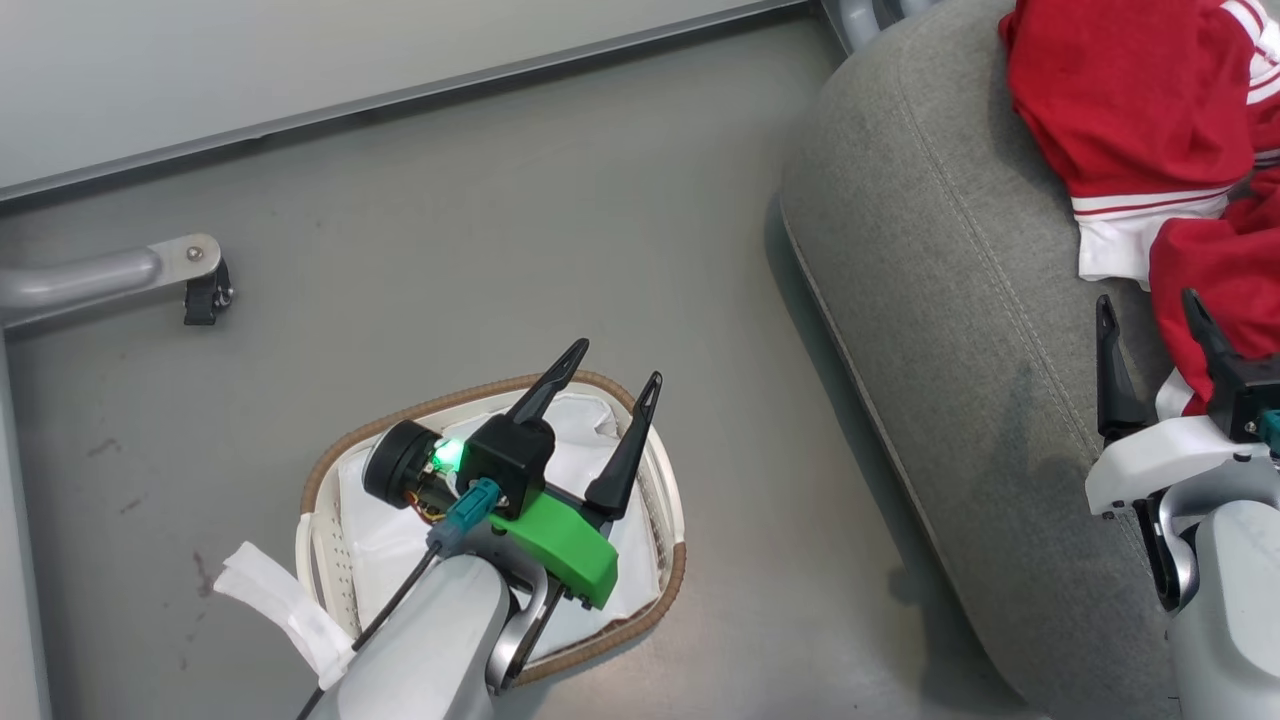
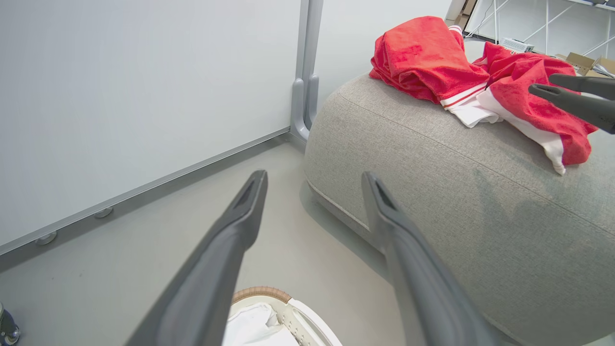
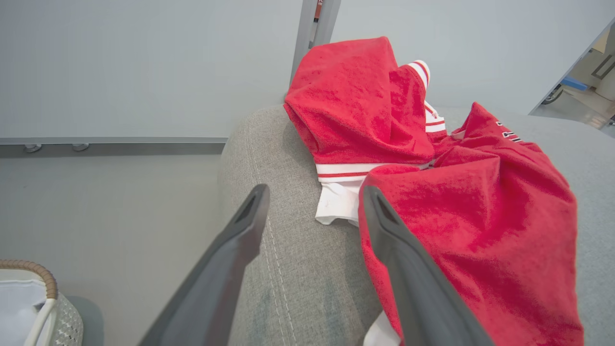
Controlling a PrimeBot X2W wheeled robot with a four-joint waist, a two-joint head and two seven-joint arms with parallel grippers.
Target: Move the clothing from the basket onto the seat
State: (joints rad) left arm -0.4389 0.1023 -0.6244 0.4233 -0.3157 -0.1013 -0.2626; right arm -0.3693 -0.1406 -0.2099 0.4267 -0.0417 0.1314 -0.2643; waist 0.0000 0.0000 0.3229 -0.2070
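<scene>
The red clothing lies bunched on the grey seat at the right, with white cuffs and stripe trim showing. In the wrist views the clothing rests on top of the seat. The white basket with its brown rim stands on the floor at lower centre and holds just a white liner sheet. My left gripper hovers open above the basket, nothing between its fingers. My right gripper is open over the seat, beside the clothing's near edge.
A grey metal leg with a black caster stands on the floor at the left. A pale wall panel with a metal base rail runs along the back. A white strip hangs off my left arm's cable.
</scene>
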